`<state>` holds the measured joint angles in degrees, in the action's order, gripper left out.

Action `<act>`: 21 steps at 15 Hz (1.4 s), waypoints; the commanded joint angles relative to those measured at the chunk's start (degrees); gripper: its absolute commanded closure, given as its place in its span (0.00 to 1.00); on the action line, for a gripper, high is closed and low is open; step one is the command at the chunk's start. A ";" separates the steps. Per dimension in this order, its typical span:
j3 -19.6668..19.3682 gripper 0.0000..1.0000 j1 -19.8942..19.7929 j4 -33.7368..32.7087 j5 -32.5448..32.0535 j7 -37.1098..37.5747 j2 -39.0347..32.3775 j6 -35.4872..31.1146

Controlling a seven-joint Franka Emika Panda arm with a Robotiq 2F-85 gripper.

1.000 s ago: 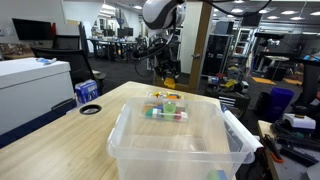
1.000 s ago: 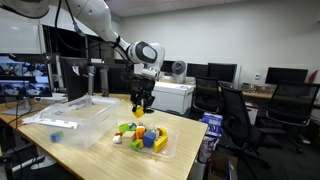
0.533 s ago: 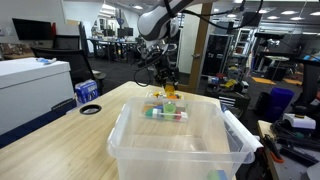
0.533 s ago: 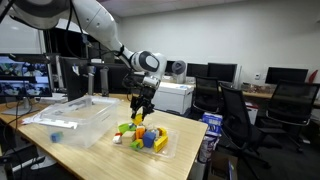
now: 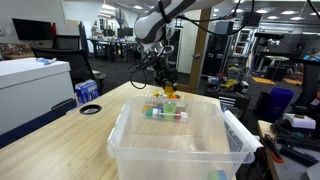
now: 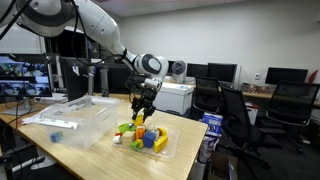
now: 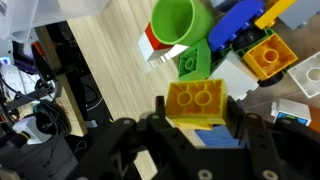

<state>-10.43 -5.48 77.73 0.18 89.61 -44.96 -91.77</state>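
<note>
My gripper is shut on a yellow two-stud brick, and something blue shows just under the brick between the fingers. It hangs just above a pile of toy bricks in a shallow clear tray on the wooden table. In the wrist view the pile shows a green cup, a green brick, an orange brick and a blue piece. In both exterior views the gripper points down over the pile with the yellow brick in it.
A large clear plastic bin stands on the table beside the toy tray, with a small blue piece inside. A black ring and a blue box lie near the table edge. Office chairs and desks surround the table.
The arm has come down toward the toy pile with the yellow brick still in the gripper. The jaws have not moved.
</note>
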 commanded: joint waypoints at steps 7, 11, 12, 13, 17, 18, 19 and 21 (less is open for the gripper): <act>-1.48 0.67 0.97 -5.49 -0.75 7.11 -1.74 2.77; -1.85 0.67 1.29 -6.18 -1.88 7.92 -2.50 3.05; -2.12 0.67 1.47 -6.00 -2.28 8.88 -2.81 3.27; -2.11 0.67 1.38 -5.87 -2.34 9.40 -3.09 3.26; -1.70 0.67 1.18 -5.74 -1.90 10.17 -4.28 3.09; -1.56 0.17 1.26 -5.68 -1.75 10.13 -4.58 3.13; -1.44 0.16 1.33 -5.57 -1.57 10.15 -4.77 3.15; -1.44 0.04 1.86 -5.23 -1.66 10.43 -4.89 3.15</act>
<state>-11.80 -4.43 72.67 -1.46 98.23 -49.60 -89.76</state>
